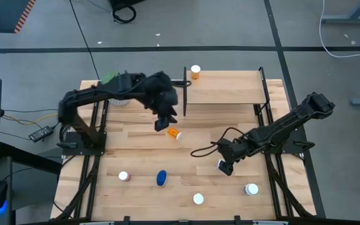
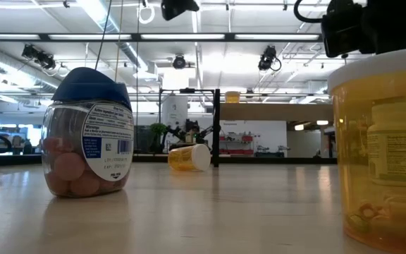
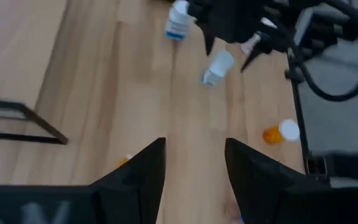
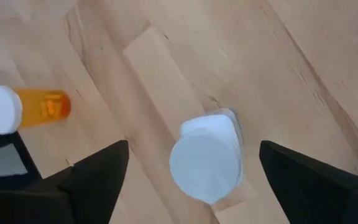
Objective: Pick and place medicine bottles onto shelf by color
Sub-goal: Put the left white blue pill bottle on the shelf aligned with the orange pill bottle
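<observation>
Looking down on the wooden bench (image 1: pixel 142 156), biggest thing on it is the light-wood shelf (image 1: pixel 230 87) with black posts at the far side, and one orange bottle with a white cap (image 1: pixel 195 72) already stands on its left end.

The left arm reaches in from the left, its tool (image 1: pixel 162 123) hanging high above a tipped-over orange bottle (image 1: pixel 175 133) near the middle of the bench. Fingers are apart with nothing between them, going by the left wrist view.

The right arm comes in from the right, and its tool (image 1: pixel 225 166) sits over a small white-capped clear bottle (image 4: pixel 207 158), fingers spread wide on either side of it and not touching.

Rest of the medicine bottles are scattered along the near side: a rounded blue-topped one (image 1: pixel 161 178), a white-capped one (image 1: pixel 124 177) to its left, another white cap (image 1: pixel 198 199) near the front edge, and one more (image 1: pixel 251 189) just right of the right tool.
</observation>
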`<action>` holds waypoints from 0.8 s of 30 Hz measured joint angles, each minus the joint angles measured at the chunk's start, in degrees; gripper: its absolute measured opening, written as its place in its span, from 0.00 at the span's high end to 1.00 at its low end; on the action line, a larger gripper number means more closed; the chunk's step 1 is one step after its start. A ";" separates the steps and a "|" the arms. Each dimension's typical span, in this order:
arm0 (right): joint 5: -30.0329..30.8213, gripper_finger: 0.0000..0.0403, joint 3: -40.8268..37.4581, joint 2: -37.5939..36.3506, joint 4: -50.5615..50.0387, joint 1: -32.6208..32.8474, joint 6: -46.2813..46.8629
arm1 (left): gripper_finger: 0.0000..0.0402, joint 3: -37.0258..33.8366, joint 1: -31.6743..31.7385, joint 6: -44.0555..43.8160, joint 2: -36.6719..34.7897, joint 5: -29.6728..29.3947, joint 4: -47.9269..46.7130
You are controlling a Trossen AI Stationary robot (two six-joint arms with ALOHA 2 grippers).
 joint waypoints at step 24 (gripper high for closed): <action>2.93 0.14 0.02 5.66 -1.21 1.72 1.50 | 0.57 -24.65 -5.19 -18.88 -15.58 -4.84 18.64</action>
